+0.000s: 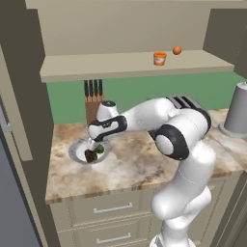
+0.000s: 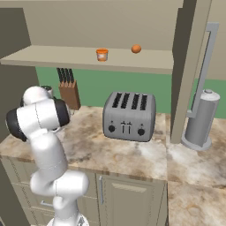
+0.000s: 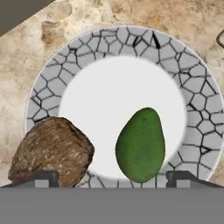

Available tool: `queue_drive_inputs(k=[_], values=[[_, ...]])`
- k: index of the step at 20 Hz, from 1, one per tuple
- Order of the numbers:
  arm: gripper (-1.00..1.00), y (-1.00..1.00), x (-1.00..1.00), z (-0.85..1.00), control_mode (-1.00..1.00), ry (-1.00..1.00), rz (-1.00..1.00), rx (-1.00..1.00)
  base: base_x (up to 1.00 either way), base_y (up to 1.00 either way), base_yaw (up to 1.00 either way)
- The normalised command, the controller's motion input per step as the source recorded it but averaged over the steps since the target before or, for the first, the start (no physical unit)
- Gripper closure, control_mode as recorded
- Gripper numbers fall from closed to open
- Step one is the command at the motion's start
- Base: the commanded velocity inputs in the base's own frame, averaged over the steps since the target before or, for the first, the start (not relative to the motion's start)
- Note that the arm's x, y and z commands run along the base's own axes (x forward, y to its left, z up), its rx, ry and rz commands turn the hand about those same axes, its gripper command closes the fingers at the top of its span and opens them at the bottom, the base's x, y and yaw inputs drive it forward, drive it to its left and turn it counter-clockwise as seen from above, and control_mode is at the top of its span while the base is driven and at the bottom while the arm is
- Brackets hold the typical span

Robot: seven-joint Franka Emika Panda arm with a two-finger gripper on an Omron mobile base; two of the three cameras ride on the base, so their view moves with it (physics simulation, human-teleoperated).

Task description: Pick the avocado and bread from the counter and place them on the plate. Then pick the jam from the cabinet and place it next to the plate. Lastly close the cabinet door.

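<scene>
Knife block: a brown wooden block (image 1: 92,107) with dark handles stands at the back of the desk, against the green wall, just behind the plate.
Plate: the round grey-white plate (image 1: 75,151) with a cracked-tile pattern on its rim (image 3: 175,57) sits on the left part of the marbled beige-and-brown stone desk (image 1: 140,161).
Bread: the dark-brown, rough, lumpy chunk (image 3: 52,151) lies on the plate's rim in the hand view, overlapping the white centre; from the left base view it shows as a dark lump (image 1: 90,155) on the plate's near side.
Avocado: the dark-green, egg-shaped fruit (image 3: 140,145) rests on the plate's white centre, just beside the bread, a small gap between them; it shows green (image 1: 100,149) next to the bread in the left base view.
Hand: the white-and-dark two-finger hand (image 1: 92,144) hangs right over the plate, pointing down. Its fingertips (image 3: 181,177) stand wide apart at the bottom of the hand view, only the avocado between them, the bread at the left fingertip, gripping nothing.
Jam: the small orange cup-shaped jar (image 1: 159,58) with a paler band stands on the long beige shelf (image 1: 96,67) of the wall cabinet, door open; also seen at (image 2: 102,54).
Orange ball: a small orange ball (image 1: 177,50) sits on the same shelf, near the jar, to its right.
Toaster: a silver four-slot toaster (image 2: 129,116) stands on the desk, well apart from the plate.
Grey canister: a tall grey cylinder (image 2: 201,119) stands at the far right.
</scene>
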Motion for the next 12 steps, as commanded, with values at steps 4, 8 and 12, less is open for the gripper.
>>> queue_drive_inputs(k=[4, 8, 12], values=[[-1.00, 0.00, -0.59, 0.42, -1.00, -0.42, 0.00, 0.00, 0.00, 0.00, 0.00], [-1.00, 0.00, -0.47, 0.53, -1.00, -0.38, 0.00, 0.03, 0.00, 0.00, 0.00], [-1.00, -0.01, -0.45, 0.58, -1.00, -0.34, 0.00, 0.06, 0.00, 0.00, 0.00]])
